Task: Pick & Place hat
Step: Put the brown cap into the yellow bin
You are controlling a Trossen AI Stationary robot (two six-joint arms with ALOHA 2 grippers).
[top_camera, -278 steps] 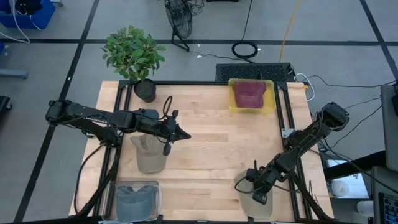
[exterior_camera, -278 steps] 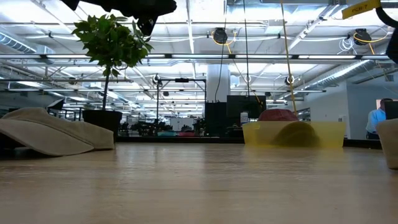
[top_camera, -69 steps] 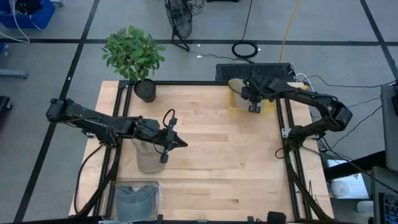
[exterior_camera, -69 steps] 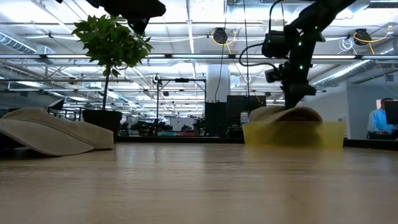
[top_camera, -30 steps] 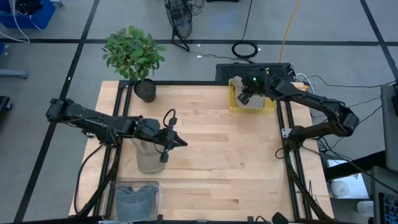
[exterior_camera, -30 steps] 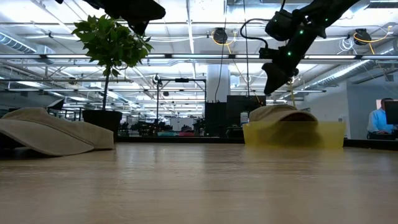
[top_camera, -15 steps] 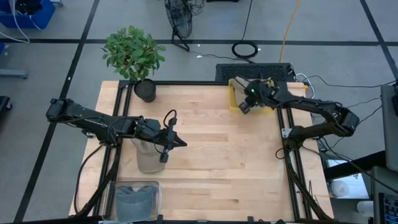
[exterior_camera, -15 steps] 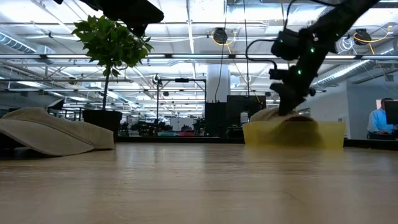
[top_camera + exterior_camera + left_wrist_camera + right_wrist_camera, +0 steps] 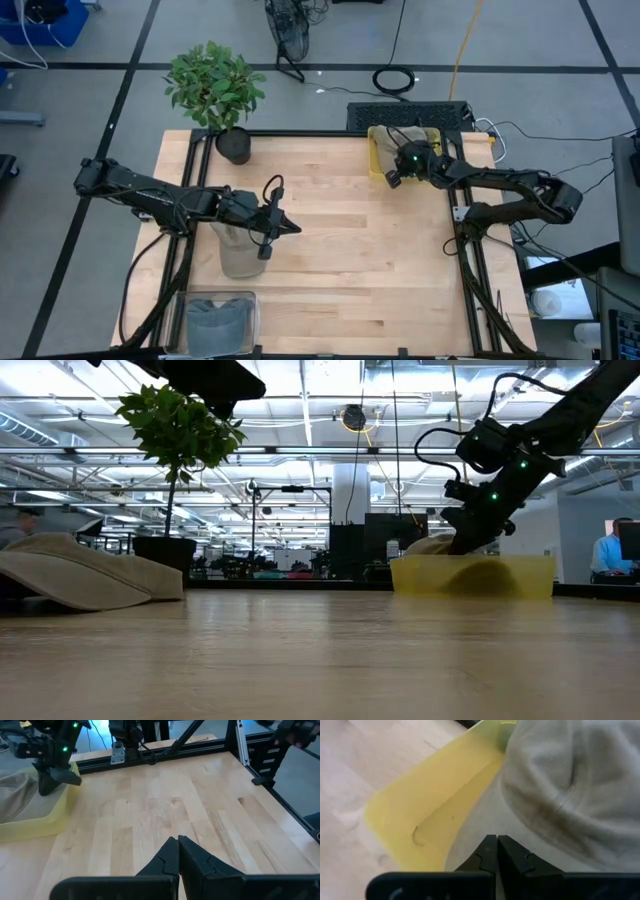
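Right gripper over the yellow bin, fingers pressed together holding nothing, beige hat in the bin just beyond and beside the fingertips, left gripper above the counter, fingers closed and empty.

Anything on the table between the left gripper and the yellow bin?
No. In the high view, only bare wood lies between the left gripper and the yellow bin; the left wrist view shows the same.

A wooden table carries a potted plant, yellow bin, beige hat and clear bin
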